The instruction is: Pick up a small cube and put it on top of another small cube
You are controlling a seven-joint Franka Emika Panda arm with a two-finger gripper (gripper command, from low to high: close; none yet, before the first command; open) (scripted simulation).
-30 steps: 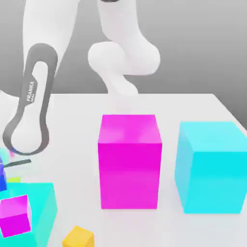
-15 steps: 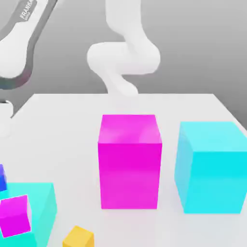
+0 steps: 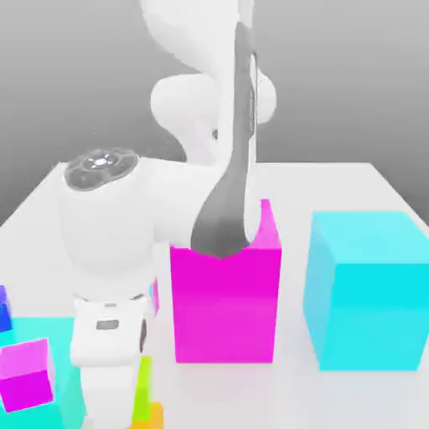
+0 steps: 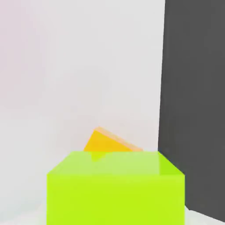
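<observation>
The small lime yellow-green cube (image 4: 115, 189) sits close under the hand camera, held in my gripper (image 3: 139, 395). In the exterior view it shows as a narrow lime strip (image 3: 144, 384) below the white hand, at the bottom left. The orange-yellow cube (image 4: 110, 144) lies on the table just beyond and below the lime one, partly hidden by it. From the exterior camera, a corner of the orange-yellow cube (image 3: 156, 415) peeks out right under the lime strip. No gap shows between the two cubes.
A big magenta block (image 3: 224, 310) stands mid-table, partly behind my arm, and a big cyan block (image 3: 369, 293) stands at the exterior view's right. At the left, a small magenta cube (image 3: 27, 373) rests on another cyan block (image 3: 71, 369), near a small blue cube (image 3: 4, 312).
My arm has swung from the upper left down in front of the magenta block. The lime cube has come with it from the far left to just above the orange-yellow cube.
</observation>
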